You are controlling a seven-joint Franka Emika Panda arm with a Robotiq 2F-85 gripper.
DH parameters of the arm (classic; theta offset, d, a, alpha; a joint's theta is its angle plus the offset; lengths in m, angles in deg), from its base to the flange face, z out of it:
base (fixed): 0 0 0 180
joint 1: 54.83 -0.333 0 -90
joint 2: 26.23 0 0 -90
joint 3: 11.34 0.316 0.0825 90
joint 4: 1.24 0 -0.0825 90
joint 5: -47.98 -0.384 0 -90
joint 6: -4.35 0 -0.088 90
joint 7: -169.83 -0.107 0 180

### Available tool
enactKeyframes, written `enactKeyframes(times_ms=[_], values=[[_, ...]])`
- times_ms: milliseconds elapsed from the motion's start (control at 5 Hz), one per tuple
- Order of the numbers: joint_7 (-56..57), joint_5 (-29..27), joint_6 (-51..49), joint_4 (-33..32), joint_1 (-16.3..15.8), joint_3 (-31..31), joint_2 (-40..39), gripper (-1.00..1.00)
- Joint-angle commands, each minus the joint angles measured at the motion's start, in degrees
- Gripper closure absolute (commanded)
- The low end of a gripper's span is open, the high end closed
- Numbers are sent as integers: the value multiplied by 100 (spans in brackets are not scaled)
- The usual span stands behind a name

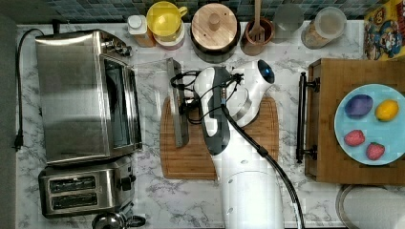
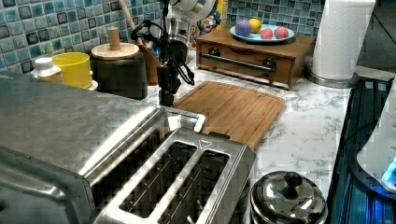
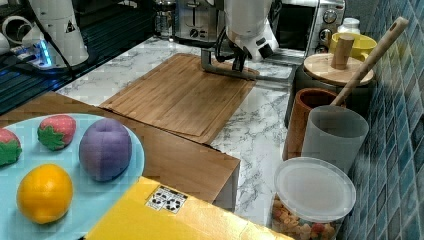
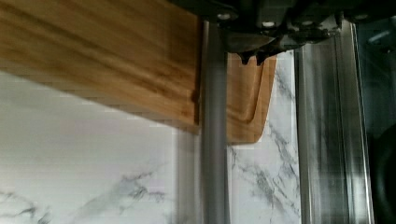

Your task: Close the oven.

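While the oven (image 1: pixel 86 95) door lies open, its bar handle (image 1: pixel 178 109) runs 12-to-6 in the top view, just at the gripper (image 4: pixel 251 57), whose jaws look nearly closed, gripping nothing; oven body at 9 o'clock.

counter (image 1: pixel 291 200): white marble; wall (image 2: pixel 28 28): blue mosaic tile

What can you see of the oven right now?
The oven is a boxy brushed-steel unit at the top view's left, beside a two-slot toaster. Its glass door lies folded down, open, its bar handle reaching over the cutting board edge. The tool sits at the handle; contact unclear.
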Motion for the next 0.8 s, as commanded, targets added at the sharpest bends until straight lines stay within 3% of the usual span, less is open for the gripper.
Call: enactKeyframes(times_ms=[200,800], values=[[-329,-552,-447,724,-142,451,212,100],[-478,-658,-605,535,-497,723,910,100]])
